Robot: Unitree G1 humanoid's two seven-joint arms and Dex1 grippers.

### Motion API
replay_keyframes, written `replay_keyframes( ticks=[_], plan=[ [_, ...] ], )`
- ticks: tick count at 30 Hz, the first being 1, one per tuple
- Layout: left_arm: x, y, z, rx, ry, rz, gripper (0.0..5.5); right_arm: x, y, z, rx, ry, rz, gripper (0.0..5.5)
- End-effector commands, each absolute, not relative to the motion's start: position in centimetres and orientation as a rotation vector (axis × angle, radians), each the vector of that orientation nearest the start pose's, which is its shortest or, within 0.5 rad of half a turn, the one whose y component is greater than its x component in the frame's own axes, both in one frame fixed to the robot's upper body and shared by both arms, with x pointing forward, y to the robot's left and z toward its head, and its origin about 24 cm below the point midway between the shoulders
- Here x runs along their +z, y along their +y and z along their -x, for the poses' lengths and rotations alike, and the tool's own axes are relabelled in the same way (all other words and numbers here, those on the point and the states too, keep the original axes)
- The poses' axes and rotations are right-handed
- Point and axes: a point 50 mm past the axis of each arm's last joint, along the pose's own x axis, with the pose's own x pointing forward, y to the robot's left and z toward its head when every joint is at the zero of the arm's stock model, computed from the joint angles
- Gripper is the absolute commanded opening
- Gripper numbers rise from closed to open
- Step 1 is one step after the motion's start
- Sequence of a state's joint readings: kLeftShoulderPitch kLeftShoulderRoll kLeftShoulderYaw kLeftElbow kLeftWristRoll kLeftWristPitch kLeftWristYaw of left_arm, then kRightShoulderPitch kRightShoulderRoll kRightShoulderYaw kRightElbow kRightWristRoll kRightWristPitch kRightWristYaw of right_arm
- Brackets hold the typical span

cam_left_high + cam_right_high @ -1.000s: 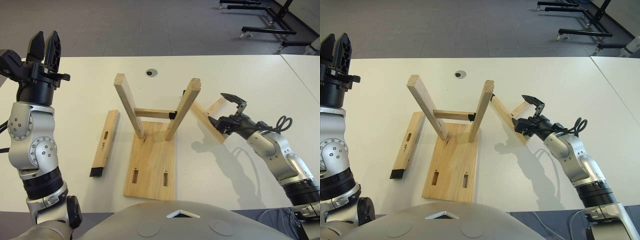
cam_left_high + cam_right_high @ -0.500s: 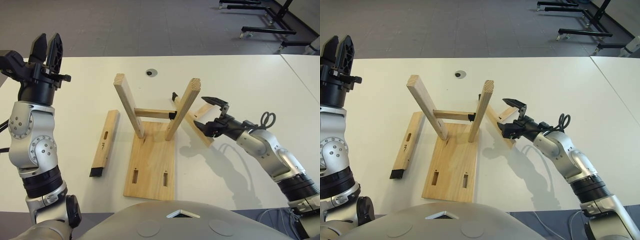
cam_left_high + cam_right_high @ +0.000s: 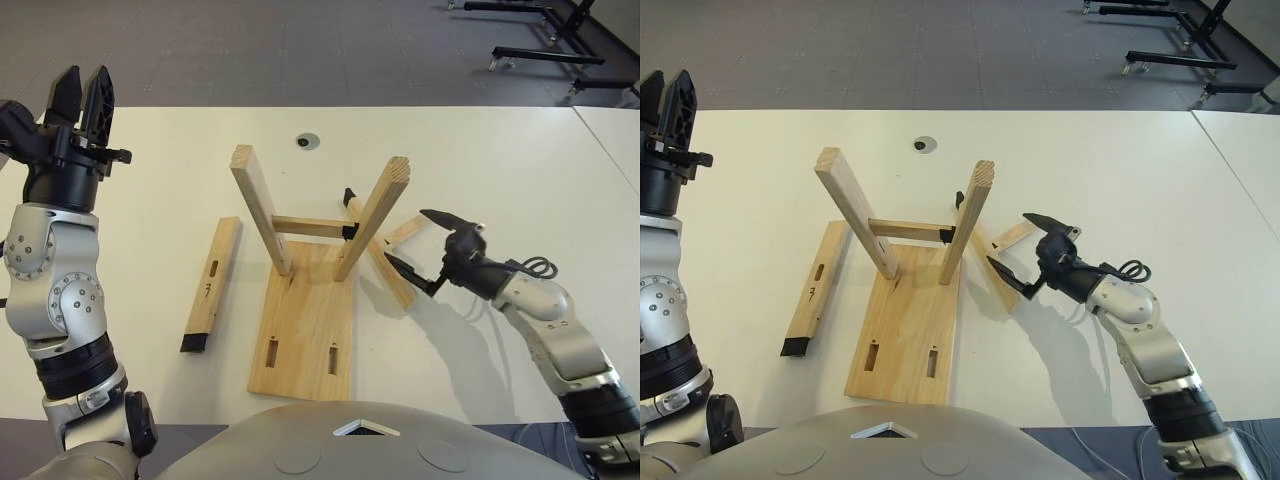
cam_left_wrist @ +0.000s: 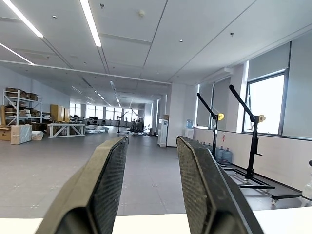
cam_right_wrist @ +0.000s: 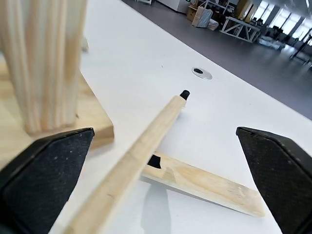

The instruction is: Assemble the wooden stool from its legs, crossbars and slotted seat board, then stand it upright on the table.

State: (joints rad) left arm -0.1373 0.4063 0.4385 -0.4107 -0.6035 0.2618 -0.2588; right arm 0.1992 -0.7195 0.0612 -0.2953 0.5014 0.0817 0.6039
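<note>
Far to the left of the seat board (image 3: 305,340), the left hand (image 3: 84,85) hangs raised above the surface (image 3: 500,160), its fingers a narrow gap apart and holding nothing. A loose leg (image 3: 210,285) lies flat just left of the seat board, untouched. On the far end of the seat board stand two legs (image 3: 260,210), tilted apart and joined by a crossbar (image 3: 308,227). Just off the seat board's right edge lies the other leg (image 3: 385,265) with a short crossbar (image 3: 405,230) jutting from it.

This piece has shifted over the last second. It now lies closer to the seat board, with its black-tipped end tucked behind the right upright leg. The right hand (image 3: 406,236), which had been at the piece's outer end, now sits spread wide with the leg below its fingers, not clamped.

That looks like nudging the piece into reach. The task is barely half done: two slots at the near end of the seat board remain unfilled, and both lying legs have yet to be stood in them.
</note>
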Motion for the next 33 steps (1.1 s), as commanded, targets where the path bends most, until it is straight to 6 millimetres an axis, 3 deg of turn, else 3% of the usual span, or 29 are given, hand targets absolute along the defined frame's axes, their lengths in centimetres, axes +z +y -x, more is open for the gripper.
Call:
replay_keyframes(
  ticks=[1, 4, 9, 14, 21, 28, 33],
  plan=[
    [18.8, 25.5, -23.2, -0.112, -0.425, 0.091, 1.81, 10.2, -20.8, -19.5, 0.754, 0.114, 0.101, 5.39],
    [18.7, 25.4, -22.8, -0.104, -0.422, 0.087, 1.81, 10.8, -21.0, -18.8, 0.756, 0.133, 0.103, 5.39],
    [18.9, 25.6, -22.2, -0.084, -0.422, 0.081, 1.81, 8.5, -21.3, -14.8, 0.821, 0.336, 0.158, 5.39],
    [18.9, 25.2, -22.6, -0.105, -0.414, 0.089, 1.81, 6.7, -20.8, -14.8, 0.799, 0.401, 0.172, 5.39],
    [19.3, 24.8, -23.6, -0.15, -0.414, 0.087, 1.81, 4.0, -19.3, -15.5, 0.709, 0.473, 0.22, 3.99],
    [19.3, 24.6, -23.7, -0.151, -0.421, 0.086, 1.81, 4.0, -19.1, -15.8, 0.665, 0.402, 0.415, 2.68],
    [19.4, 24.6, -23.9, -0.149, -0.427, 0.087, 1.81, 3.2, -19.7, -15.8, 0.679, 0.445, 0.404, 1.81]
  ],
)
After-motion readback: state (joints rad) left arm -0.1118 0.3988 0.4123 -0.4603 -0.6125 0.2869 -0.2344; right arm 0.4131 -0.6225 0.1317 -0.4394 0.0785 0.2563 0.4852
